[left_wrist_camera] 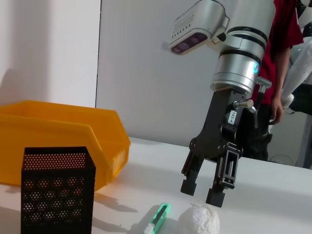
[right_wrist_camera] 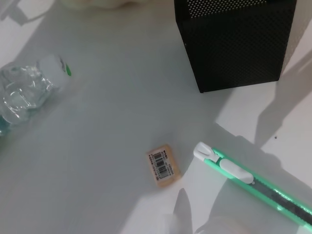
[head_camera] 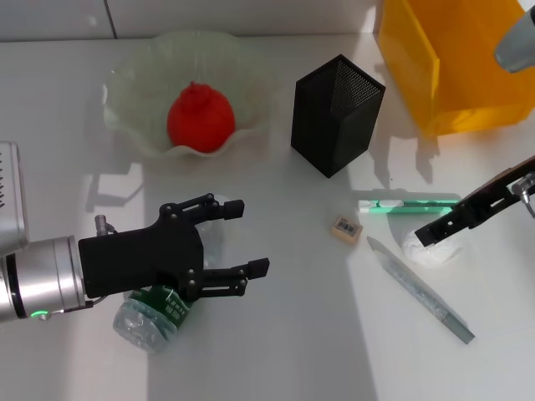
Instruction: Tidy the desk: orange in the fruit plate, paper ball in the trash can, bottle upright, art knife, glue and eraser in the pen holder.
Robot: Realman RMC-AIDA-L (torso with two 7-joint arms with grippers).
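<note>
Hovering over the paper ball (head_camera: pixel 433 251), my right end effector (left_wrist_camera: pixel 204 194) hangs just above it with the fingers spread a little wider than the ball and holding nothing. I judge the main risk to be a poor pinch: the ball is light and crumpled, so if I close off-centre it can squirt out and roll toward the knife (head_camera: pixel 409 205) or the eraser (head_camera: pixel 345 228), both near it. A long flat tool (head_camera: pixel 420 289) lies just beside the ball too, and a fingertip could catch it on the way down.

My left end effector (head_camera: pixel 238 238) is open wide and empty over the bottle (head_camera: pixel 155 313), which lies on its side on the desk (head_camera: pixel 292 351). It can roll if I touch only one flank.

The orange (head_camera: pixel 199 118) already sits in the plate (head_camera: pixel 125 92). The pen holder (head_camera: pixel 336 114) stands between the plate and the trash can (head_camera: pixel 451 67).

For room: the can is at the far right corner, its near wall high, so I must lift well before crossing. The middle of the desk is open.
</note>
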